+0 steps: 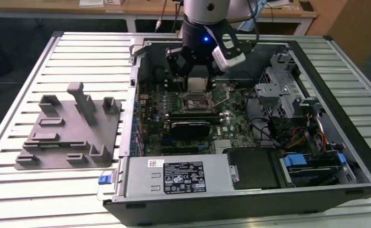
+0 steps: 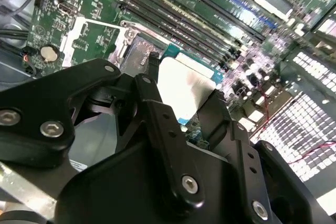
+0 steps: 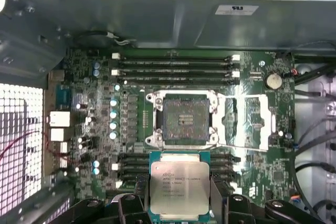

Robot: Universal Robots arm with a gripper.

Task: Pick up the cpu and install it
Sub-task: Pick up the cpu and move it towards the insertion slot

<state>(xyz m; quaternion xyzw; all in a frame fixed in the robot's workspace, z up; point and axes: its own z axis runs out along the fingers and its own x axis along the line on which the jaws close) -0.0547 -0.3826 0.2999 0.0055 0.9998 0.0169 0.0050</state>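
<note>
Over the black square motherboard socket (image 3: 181, 119) inside the open black computer case (image 1: 236, 206), the arm's black gripper (image 1: 197, 78) holds the cpu (image 3: 178, 187), a small flat square chip with a shiny silver metal top. The fingers (image 2: 153, 98) are clamped on two opposite edges of the cpu. The cpu is clear of the socket and not seated; the socket's contact field lies uncovered, with its hinged metal frame (image 3: 247, 121) folded open just beside it. A grey plastic fixture block (image 1: 71, 128) rests well apart from the socket on the slatted metal table (image 1: 77, 52).
</note>
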